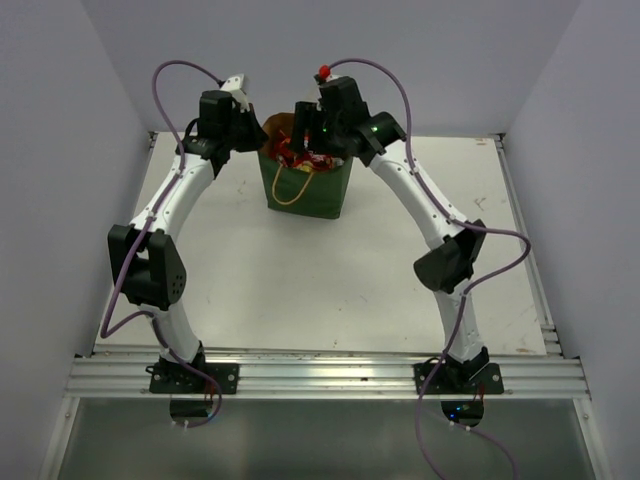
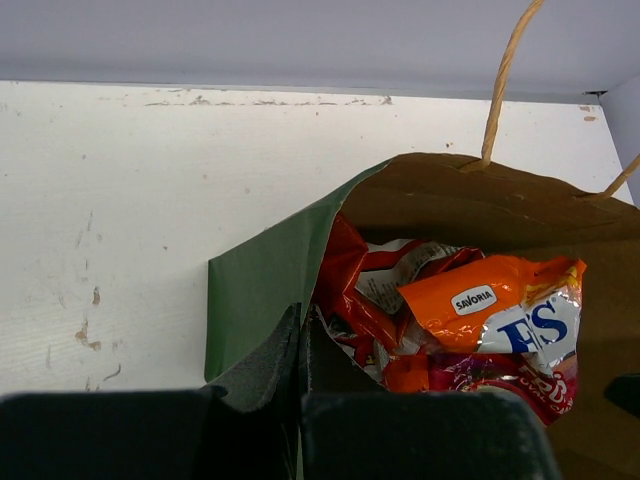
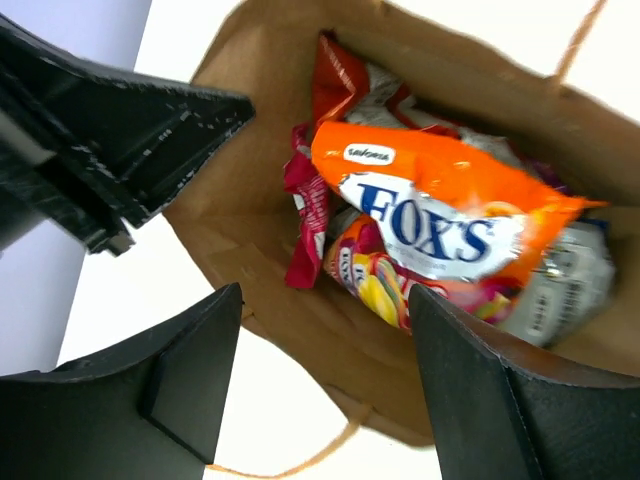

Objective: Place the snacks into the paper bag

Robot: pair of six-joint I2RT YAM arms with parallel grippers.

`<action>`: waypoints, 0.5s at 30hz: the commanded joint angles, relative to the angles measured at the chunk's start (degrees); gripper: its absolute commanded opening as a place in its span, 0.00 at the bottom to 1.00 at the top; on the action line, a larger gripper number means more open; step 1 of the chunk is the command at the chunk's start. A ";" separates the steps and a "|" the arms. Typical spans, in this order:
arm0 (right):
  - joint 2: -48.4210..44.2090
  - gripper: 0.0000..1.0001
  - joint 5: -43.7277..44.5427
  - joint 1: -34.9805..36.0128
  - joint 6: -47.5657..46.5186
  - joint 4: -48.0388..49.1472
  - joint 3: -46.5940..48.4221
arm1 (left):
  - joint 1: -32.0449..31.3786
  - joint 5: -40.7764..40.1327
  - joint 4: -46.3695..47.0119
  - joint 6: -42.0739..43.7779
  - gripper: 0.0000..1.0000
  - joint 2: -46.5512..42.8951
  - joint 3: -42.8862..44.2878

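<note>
The dark green paper bag [image 1: 310, 190] stands upright at the back middle of the table, its brown inside showing in the right wrist view [image 3: 250, 230]. Several snacks lie inside: an orange-and-white Fox's packet [image 3: 440, 200], also in the left wrist view [image 2: 500, 300], a red-yellow fruit-candy packet [image 3: 375, 280], a red packet [image 3: 305, 210] and a silver packet [image 3: 575, 270]. My left gripper [image 2: 300, 345] is shut on the bag's green left rim [image 2: 260, 280]. My right gripper [image 3: 325, 292] is open and empty, just above the bag's mouth.
The bag's tan cord handles stick up [image 2: 500, 90] and hang down its front [image 1: 290, 190]. The left gripper's body [image 3: 130, 130] sits close beside my right gripper. A wall [image 1: 330, 60] stands just behind the bag. An aluminium rail [image 1: 320, 375] runs along the near edge.
</note>
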 commanded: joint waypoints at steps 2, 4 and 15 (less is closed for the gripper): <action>-12.61 0.72 9.75 -0.35 -3.40 0.62 -3.09 | 0.67 1.03 4.28 -1.25 0.00 -3.65 1.76; -14.20 0.71 14.94 -1.14 -4.27 0.01 -5.29 | 0.67 1.12 4.28 -1.16 0.00 -3.65 1.85; -12.11 0.52 16.45 -7.38 -3.05 -2.37 -13.29 | 0.67 1.30 4.28 -1.25 0.00 -3.74 1.50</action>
